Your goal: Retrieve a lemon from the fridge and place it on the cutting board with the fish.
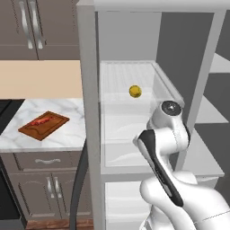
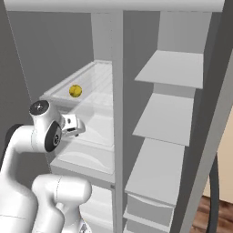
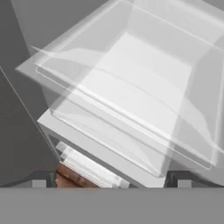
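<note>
The gripper (image 3: 111, 183) sits with its jaws spread wide and nothing between them, pointed down at the clear drawers (image 3: 131, 113) in the open fridge (image 1: 90, 112). Further in, the lemon (image 1: 135, 91) rests on the clear upper shelf (image 1: 164, 81) — well above the hand. Off to the left, the fish (image 1: 41, 121) lies on the cutting board (image 1: 44, 125) on the marble counter (image 1: 67, 134) — nowhere near the lemon.

Marble counter (image 1: 67, 130) over brown-grey cabinets (image 1: 45, 184) — more cabinets (image 1: 31, 27) above.
</note>
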Controlling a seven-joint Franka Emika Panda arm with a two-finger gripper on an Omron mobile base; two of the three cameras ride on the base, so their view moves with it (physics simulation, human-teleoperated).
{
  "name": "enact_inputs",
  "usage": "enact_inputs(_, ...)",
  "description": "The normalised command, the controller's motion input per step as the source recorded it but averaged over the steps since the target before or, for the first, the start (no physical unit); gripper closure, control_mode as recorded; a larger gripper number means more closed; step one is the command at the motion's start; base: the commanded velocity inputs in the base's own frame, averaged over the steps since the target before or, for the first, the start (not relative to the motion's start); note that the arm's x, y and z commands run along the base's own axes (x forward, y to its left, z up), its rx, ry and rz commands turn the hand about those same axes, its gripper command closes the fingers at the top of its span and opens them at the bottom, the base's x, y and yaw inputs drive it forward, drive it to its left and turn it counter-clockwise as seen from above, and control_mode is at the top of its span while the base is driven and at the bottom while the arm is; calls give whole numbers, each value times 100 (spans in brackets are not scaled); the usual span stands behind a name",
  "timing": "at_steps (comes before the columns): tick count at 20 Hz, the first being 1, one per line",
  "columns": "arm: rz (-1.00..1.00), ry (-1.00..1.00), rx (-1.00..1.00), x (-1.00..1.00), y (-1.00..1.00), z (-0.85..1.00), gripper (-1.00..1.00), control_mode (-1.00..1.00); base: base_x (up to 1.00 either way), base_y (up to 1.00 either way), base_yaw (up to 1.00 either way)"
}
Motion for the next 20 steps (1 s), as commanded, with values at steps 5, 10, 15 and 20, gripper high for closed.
enact_inputs(5,-10,-15,18,-25,0,74,-100,-100,0,0,0)
enact_inputs(10,-18,-3,27,-19,1,80,-100,-100,0,0,0)
enact_inputs(15,-29,0,7,-3,-3,59,-100,-100,0,0,0)
enact_inputs(20,-28,1,-2,0,-1,64,-100,-100,0,0,0)
